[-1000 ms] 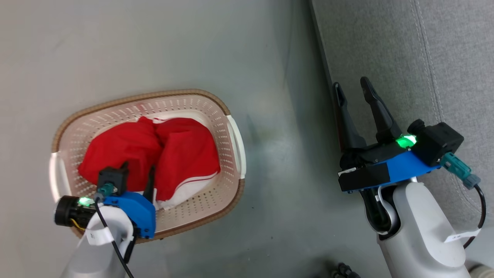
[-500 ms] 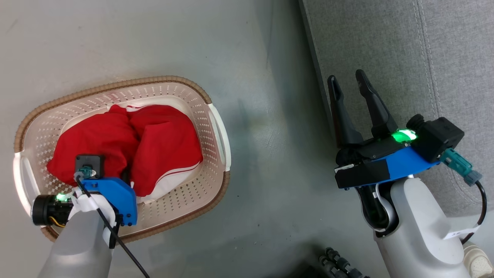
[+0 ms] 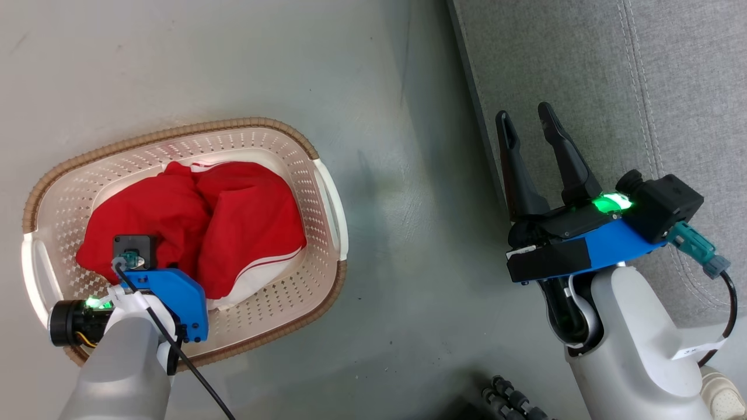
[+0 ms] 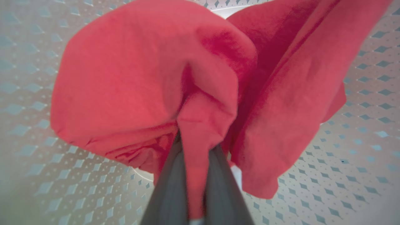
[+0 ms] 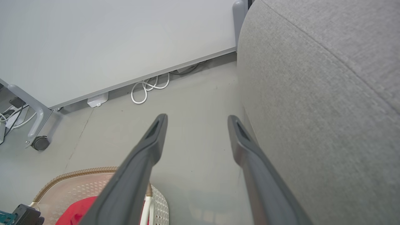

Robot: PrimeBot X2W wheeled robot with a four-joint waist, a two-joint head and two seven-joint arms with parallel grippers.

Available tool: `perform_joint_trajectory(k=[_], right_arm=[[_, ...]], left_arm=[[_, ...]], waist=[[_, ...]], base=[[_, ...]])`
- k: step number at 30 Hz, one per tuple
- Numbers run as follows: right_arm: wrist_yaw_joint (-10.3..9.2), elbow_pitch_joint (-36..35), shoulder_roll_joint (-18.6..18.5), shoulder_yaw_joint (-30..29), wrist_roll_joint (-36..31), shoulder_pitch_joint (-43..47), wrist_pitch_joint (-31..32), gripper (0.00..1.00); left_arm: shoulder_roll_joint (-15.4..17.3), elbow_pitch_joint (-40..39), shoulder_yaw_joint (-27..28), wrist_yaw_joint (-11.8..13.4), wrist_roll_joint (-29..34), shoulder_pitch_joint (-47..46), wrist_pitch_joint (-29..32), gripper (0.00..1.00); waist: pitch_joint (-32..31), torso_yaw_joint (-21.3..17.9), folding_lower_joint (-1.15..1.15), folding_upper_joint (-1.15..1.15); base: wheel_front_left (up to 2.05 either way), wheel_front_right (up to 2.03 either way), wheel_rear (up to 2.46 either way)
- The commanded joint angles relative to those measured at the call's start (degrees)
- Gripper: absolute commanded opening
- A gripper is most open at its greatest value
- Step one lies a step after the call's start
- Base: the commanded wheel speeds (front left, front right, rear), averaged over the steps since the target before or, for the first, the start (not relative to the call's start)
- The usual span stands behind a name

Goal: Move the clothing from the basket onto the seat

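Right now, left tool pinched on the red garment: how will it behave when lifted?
Likely floppy: the red garment folds and bunches where the left tool pinches it, so it should hang. Probably light: thin fabric. It presses against the second garment, which may drag along.

- Jaws of the left gripper: spread a second ago, now clamped on a fold of the clothing.
- Its wrist has tipped downward into the basket.

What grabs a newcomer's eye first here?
The bright red clothing, heaped in the cream basket on the grey floor at the head view's left. In the left wrist view the left gripper is shut on a fold of it. The right gripper hangs open beside the edge of the grey seat.
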Motion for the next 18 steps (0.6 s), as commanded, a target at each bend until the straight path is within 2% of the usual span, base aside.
perform_joint_trajectory(k=[1, 11, 18], right_arm=[[0.03, -0.01, -0.18, -0.10, -0.22, -0.51, -0.21, 1.00], [0.03, 0.88, -0.18, -0.47, -1.34, -0.21, -0.21, 1.00], [0.03, 3.10, -0.20, -2.08, -4.72, 1.05, -0.21, 1.00]], left_arm=[[0.03, 0.28, -0.41, -0.47, -0.25, -1.28, -0.10, 0.00], [-0.93, 1.36, -1.17, -1.07, -1.00, -1.21, -1.28, 0.00], [-3.04, 2.03, -2.60, -1.87, -1.01, 0.14, -2.58, 0.00]], waist=[[-0.15, 0.10, 0.00, 0.00], [-2.21, 1.35, 0.00, 0.00], [-7.73, 4.21, 0.00, 0.00]], base=[[0.00, 0.00, 0.00], [0.00, 0.00, 0.00], [0.00, 0.00, 0.00]])
